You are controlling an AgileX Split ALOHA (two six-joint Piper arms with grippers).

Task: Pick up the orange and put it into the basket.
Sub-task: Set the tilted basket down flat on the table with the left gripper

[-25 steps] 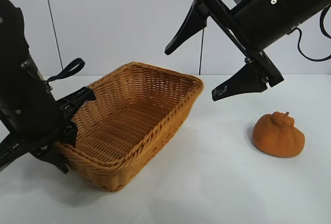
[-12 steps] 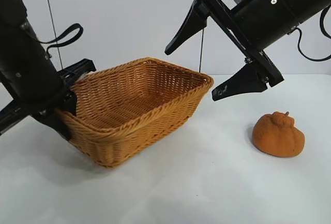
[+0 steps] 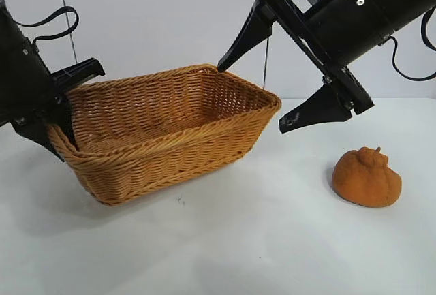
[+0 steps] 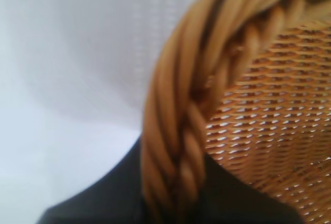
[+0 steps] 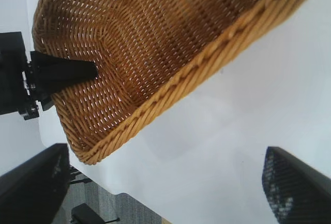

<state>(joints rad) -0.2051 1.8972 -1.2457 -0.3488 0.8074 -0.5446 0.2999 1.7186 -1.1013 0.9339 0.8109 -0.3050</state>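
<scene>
With the left tool (image 3: 58,128) clamping the braided rim of the wicker basket (image 3: 170,131) and the wide-open, empty right tool (image 3: 262,84) hanging just past its far end, the orange (image 3: 366,177) is sitting on the counter (image 3: 272,240) below and beyond that right tool (so bringing the basket level beside the fruit looks wise), though the left tool's lower finger is hiding behind wicker.
</scene>
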